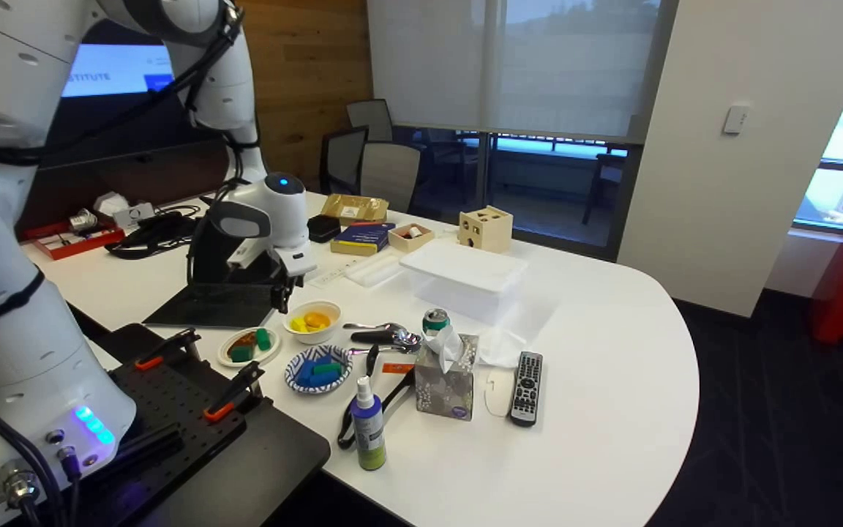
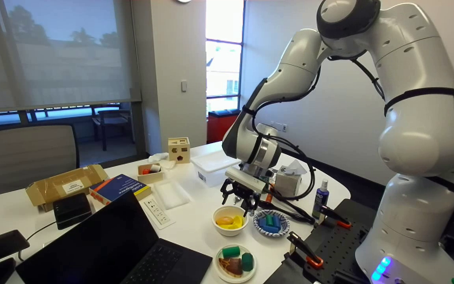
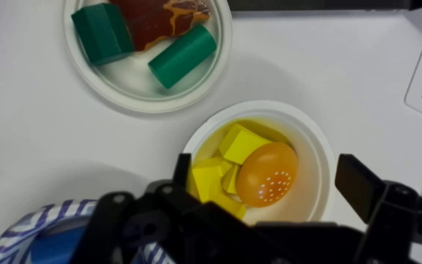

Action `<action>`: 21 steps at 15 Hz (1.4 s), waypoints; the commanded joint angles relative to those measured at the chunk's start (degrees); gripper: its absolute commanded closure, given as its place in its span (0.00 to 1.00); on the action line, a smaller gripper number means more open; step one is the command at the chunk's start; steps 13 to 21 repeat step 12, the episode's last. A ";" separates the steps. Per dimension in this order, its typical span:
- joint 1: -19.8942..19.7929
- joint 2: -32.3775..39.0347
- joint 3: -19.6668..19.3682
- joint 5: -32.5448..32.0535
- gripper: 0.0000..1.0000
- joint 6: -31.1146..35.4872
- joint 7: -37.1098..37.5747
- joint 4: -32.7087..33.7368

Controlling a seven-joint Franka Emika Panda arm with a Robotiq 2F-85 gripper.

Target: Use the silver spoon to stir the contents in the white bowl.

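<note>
The white bowl (image 1: 312, 338) stands on the table and shows in both exterior views (image 2: 227, 232) and in the wrist view (image 3: 325, 157). Its contents are several yellow blocks (image 3: 209, 176) and an orange egg-like piece (image 3: 267, 174) with white dots. My gripper (image 3: 265, 165) is open and empty. It hangs above the bowl, with its fingers to either side of it in the wrist view; it also shows in both exterior views (image 1: 282, 296) (image 2: 235, 208). Silver utensils (image 1: 392, 329) lie beside the bowl; which one is the spoon is hard to tell.
A blue patterned dish (image 2: 272, 233) with blue and green blocks and a plate (image 3: 152, 106) with green blocks stand close to the bowl. A laptop (image 2: 164, 260), tissue box (image 1: 447, 388), spray bottle (image 1: 371, 435) and white lidded bin (image 1: 465, 267) stand around.
</note>
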 commanded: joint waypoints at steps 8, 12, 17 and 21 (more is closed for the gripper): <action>32.83 -27.13 -36.58 -48.61 0.00 -31.48 37.53 -1.78; 30.22 -29.96 -34.00 -53.71 0.00 -38.17 38.37 2.88; 30.22 -29.96 -34.00 -53.71 0.00 -38.17 38.37 2.88; 30.22 -29.96 -34.00 -53.71 0.00 -38.17 38.37 2.88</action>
